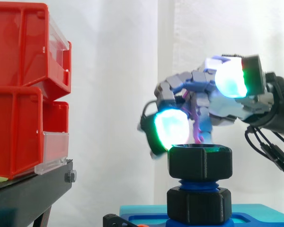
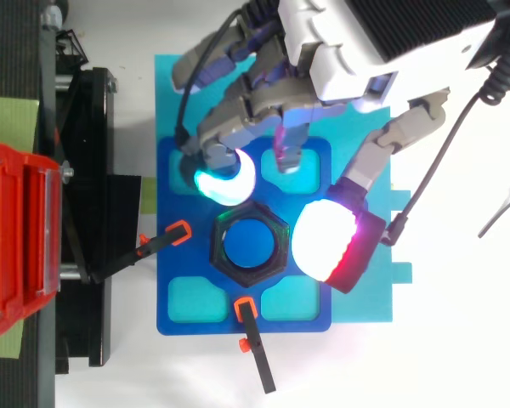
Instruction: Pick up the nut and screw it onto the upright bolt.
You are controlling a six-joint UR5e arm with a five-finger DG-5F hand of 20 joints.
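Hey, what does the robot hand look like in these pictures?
The robot hand has a white shell with a black ribbed block, grey segmented fingers, and thick rounded fingertip pads that glow white, cyan and green, one edged in red.

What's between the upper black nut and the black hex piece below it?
A short stretch of blue bolt thread, seen in the side view; the upper nut and lower hex piece do not touch.
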